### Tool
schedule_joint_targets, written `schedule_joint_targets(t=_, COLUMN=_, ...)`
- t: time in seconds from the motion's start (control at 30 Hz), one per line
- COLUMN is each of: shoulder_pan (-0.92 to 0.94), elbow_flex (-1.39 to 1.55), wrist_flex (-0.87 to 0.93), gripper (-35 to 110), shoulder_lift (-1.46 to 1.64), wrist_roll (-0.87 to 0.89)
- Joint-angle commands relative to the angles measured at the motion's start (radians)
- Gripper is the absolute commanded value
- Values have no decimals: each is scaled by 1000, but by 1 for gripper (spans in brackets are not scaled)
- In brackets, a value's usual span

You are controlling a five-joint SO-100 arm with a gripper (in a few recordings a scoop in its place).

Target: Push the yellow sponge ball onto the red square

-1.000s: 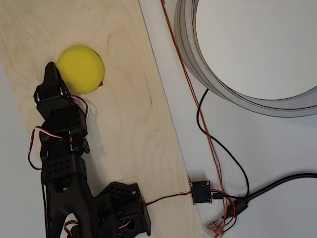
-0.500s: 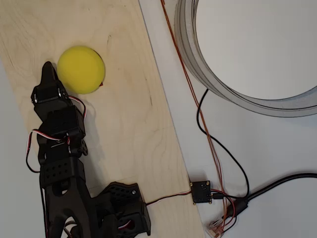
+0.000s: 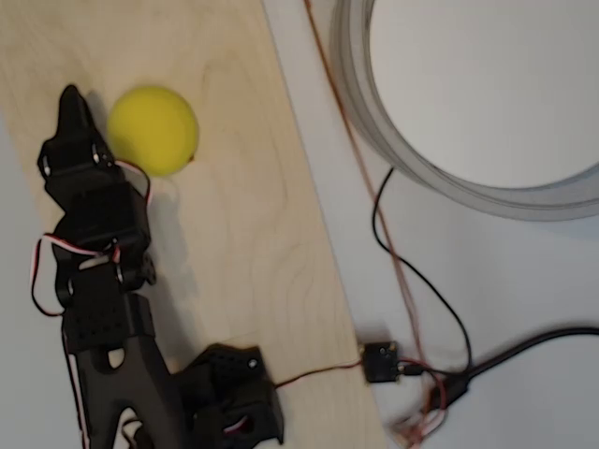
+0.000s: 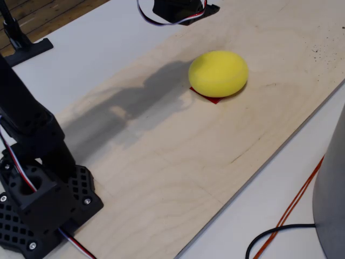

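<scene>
The yellow sponge ball sits on the pale wooden board, in the far left part of the overhead view, and it covers almost all of the red square; in the fixed view only a thin red sliver and one corner peek out from under the ball's near edge. That placement reads as the goal more or less met: the ball rests on the patch, so there is little left to push.

The gripper lies just to the left of the ball in the overhead view, apart from it with a strip of bare board between them. Its fingers come together to a single dark point with no gap showing, so they look closed on nothing, which suits a pushing job where a blunt closed tip nudges better than spread fingers. The arm stretches from its black base at the near edge of the board, up along the left side, the links nearly in line and raised well above the surface. In the fixed view its shadow falls across the board beside the ball
</scene>
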Motion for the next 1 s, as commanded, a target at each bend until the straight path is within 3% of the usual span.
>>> schedule_joint_targets(t=0.0, shoulder_pan=58, elbow_flex=-81, wrist_flex=8, gripper=4, shoulder_lift=-28, wrist_roll=-8)
schedule_joint_targets(t=0.33, shoulder_pan=132, elbow_flex=-279, wrist_flex=8, gripper=4, shoulder_lift=-201, wrist_roll=-48)
schedule_joint_targets(t=0.97, shoulder_pan=72, elbow_flex=-422, wrist_flex=-40, gripper=4, shoulder_lift=-457, wrist_roll=40)
